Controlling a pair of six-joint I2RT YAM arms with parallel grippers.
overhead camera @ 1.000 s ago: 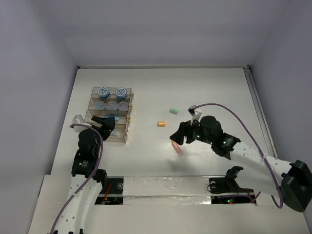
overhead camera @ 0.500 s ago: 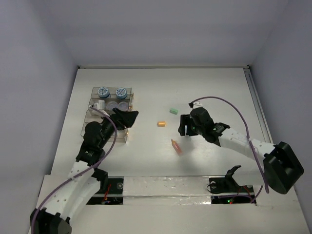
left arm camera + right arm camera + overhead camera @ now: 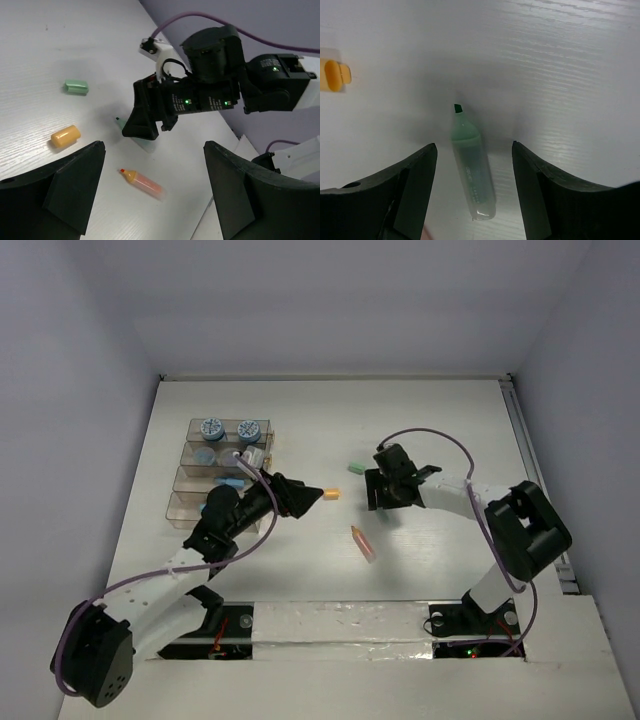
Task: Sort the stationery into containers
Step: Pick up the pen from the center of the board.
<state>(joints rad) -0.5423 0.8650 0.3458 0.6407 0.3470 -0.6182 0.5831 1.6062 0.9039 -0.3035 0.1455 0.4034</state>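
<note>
We see a white table [image 3: 450,440] from above, with the containers [image 3: 190,502], a stepped block of clear brown-tinted trays, as our landmark at the left. Two round blue-grey jars [image 3: 211,427] with patterned tops sit in the block's rearmost tray. Paler round items lie in the tray in front of it, and the left arm partly hides the nearer trays. The left gripper [image 3: 308,496] reaches out just right of the block, its fingers spread wide with nothing between them. Just beyond its tips, right of the block, lies a short orange cap [image 3: 331,494]. A little farther right and towards the back lies a pale green cap [image 3: 354,468]. Well to the right of the block, the right gripper [image 3: 382,502] points down at the table. Its wrist view shows an uncapped green highlighter [image 3: 472,175] lying flat between the parted fingers, with a clear gap on either side, so it has hold of nothing. Right of the block and nearer the arm bases lies an orange-tipped pinkish marker [image 3: 364,542], apart from both grippers.
</note>
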